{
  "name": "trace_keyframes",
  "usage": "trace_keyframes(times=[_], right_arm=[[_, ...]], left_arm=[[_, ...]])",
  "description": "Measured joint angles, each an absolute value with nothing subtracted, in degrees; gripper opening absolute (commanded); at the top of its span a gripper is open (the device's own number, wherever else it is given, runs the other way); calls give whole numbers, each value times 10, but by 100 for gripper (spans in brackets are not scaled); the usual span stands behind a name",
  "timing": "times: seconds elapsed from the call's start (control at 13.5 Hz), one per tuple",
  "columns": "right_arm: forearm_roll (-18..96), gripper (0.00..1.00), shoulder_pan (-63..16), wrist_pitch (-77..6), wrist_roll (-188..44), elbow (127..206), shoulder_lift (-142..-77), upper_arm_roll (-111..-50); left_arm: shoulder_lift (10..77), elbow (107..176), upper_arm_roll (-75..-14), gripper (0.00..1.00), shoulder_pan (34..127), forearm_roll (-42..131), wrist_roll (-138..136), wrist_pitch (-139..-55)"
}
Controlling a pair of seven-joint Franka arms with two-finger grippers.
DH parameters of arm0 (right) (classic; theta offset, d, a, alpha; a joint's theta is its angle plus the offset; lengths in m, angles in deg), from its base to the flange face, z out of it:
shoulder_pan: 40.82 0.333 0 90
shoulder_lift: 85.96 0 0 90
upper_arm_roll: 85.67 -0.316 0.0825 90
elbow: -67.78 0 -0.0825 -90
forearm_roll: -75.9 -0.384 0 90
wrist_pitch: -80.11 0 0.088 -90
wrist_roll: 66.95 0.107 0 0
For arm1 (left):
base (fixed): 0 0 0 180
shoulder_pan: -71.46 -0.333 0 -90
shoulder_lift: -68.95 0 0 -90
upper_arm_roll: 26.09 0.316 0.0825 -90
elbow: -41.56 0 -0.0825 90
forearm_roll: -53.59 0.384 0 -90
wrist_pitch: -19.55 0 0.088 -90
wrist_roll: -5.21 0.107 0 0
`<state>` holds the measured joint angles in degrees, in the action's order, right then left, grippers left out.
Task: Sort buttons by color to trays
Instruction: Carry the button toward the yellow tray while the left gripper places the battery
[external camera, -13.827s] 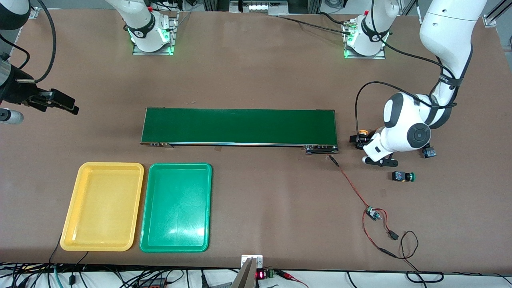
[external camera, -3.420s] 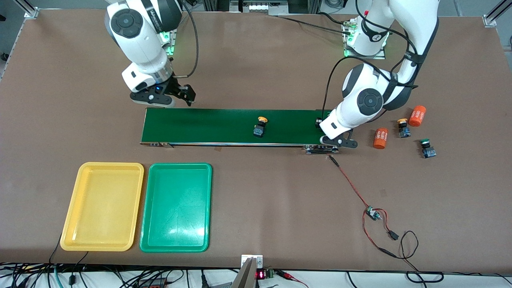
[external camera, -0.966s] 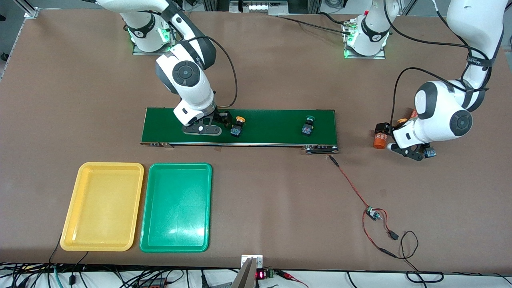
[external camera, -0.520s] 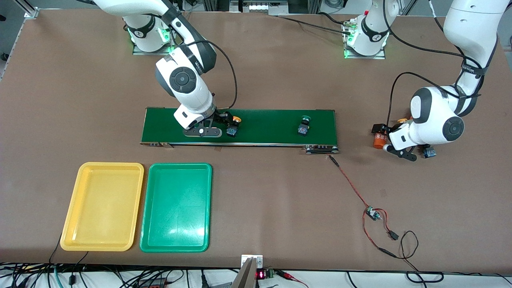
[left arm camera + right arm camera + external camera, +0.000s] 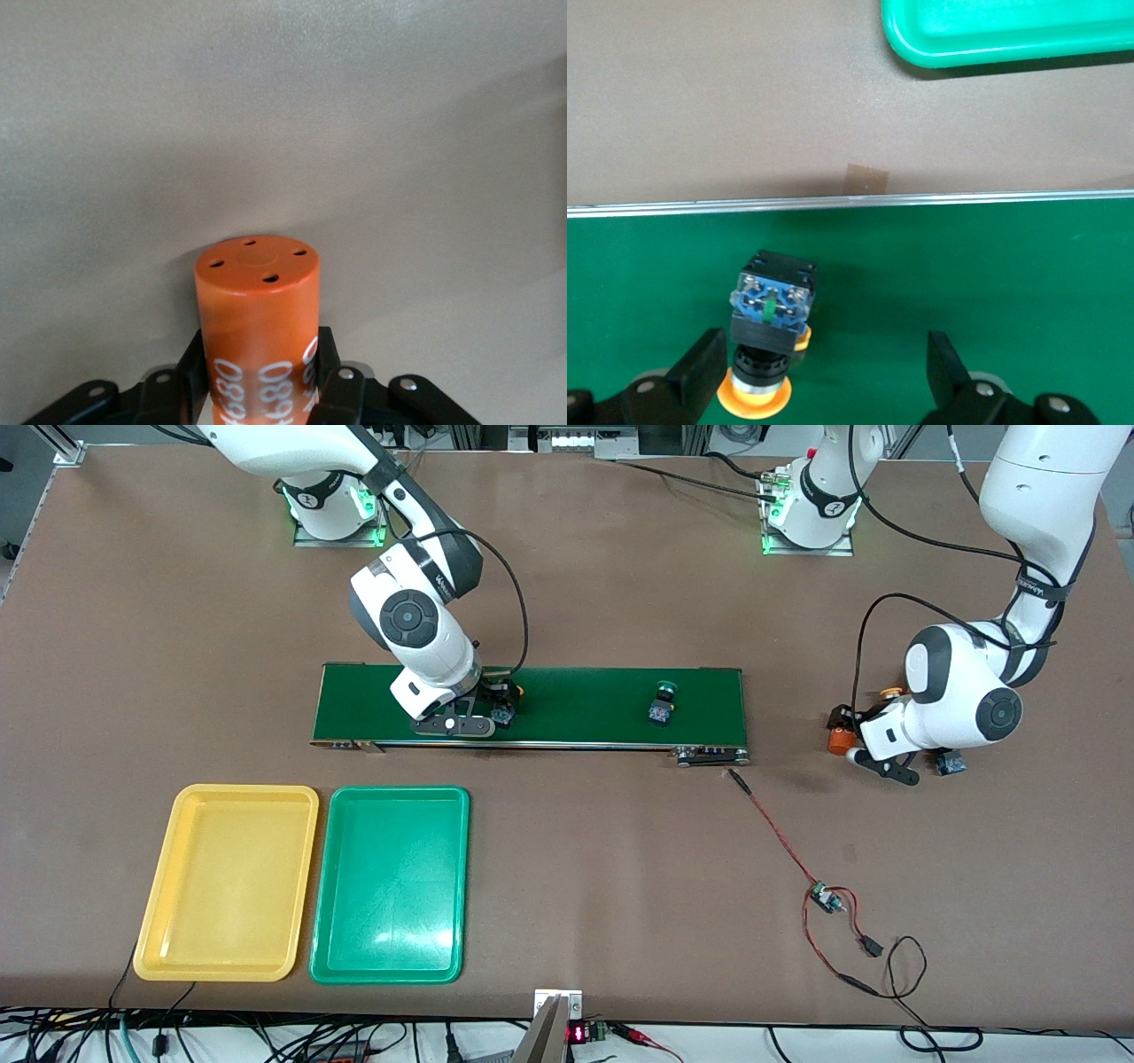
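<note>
While the right gripper (image 5: 824,376) is sitting low over the conveyor belt (image 5: 585,691) with jaws spread wide, a yellow-capped button (image 5: 769,332) is lying on the belt between its fingers, close against one of them and ungripped. A green-capped button (image 5: 661,704) is resting on the belt toward the left arm's end. The left gripper (image 5: 257,390) is clamping an orange cylinder (image 5: 257,319), not a button, beside the belt's end. The yellow tray (image 5: 168,948) and green tray (image 5: 341,961) are holding nothing.

Risks: the button is sitting off-centre, so closing jaws may be pushing it sideways or tipping it; if the belt is running, it could be drifting out of reach. The cylinder could be ending up among the sorted buttons.
</note>
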<state>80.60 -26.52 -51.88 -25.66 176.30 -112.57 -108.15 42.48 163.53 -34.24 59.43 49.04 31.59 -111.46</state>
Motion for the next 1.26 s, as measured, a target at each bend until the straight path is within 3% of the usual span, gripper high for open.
trace_keyframes(times=[0.3, 0.67, 0.74, 0.89, 1.12, 1.19, 1.26], right_arm=[[806, 100, -265, -519, -257, 1762, -1130, -1081], [806, 100, -265, -519, -257, 1758, -1142, -1080], [806, 96, -265, -519, -257, 1758, -1146, -1079], [806, 73, -263, -519, -259, 1758, -1152, -1070], [806, 25, -262, -519, -289, 1757, -1164, -1052], [806, 15, -262, -517, -293, 1757, -1165, -1046], [806, 12, -262, -516, -296, 1757, -1164, -1044]], left_arm=[[448, 1629, -355, 0, 596, 492, 335, -1104], [533, 1623, -373, 0, 630, 492, 515, -1076], [543, 1624, -375, 0, 649, 492, 547, -1062], [550, 1624, -384, 1, 688, 492, 593, -1054], [550, 1626, -412, 1, 713, 497, 658, -1054], [550, 1626, -418, 0, 720, 514, 670, -1054], [550, 1627, -421, 0, 726, 528, 686, -1054]])
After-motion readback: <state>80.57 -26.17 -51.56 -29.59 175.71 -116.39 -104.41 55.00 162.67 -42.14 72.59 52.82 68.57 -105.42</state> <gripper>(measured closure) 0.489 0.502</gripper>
